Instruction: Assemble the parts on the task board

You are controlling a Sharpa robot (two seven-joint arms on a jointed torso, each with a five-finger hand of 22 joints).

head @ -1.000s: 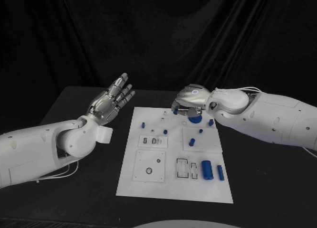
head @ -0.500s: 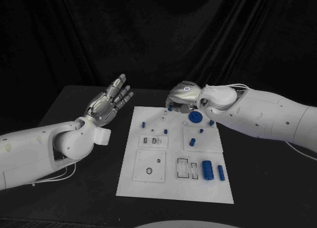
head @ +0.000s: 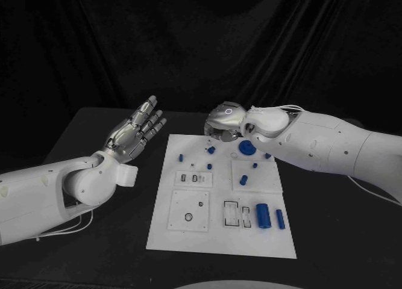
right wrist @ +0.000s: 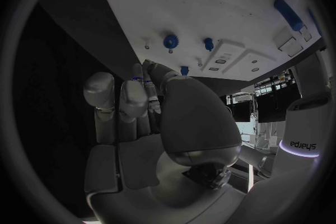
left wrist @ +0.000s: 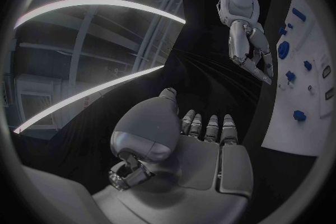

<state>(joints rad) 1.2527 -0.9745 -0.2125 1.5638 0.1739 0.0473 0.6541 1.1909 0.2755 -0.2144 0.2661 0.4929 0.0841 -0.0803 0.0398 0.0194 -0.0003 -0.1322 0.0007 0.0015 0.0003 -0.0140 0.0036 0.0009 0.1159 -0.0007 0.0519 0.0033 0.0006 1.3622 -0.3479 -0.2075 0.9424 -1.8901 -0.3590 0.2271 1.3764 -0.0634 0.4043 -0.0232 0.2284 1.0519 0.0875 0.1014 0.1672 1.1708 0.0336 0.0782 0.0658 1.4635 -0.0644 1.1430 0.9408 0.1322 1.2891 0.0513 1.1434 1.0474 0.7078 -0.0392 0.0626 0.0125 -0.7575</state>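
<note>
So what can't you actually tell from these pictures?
- Whether the right robot hand holds anything: in the head view its curled fingers hide the tips; the right wrist view is unclear.
- Exact shapes of some small blue parts on the task board: too small.
- The board's far edge, behind that hand.

The left robot hand is plainly open.

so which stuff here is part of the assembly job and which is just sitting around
Part of the job:
- task board
- blue parts, such as the round gear and the two cylinders
- right hand, above the board's far end

Just there:
- black table
- left hand, raised beside the board, holding nothing
</note>
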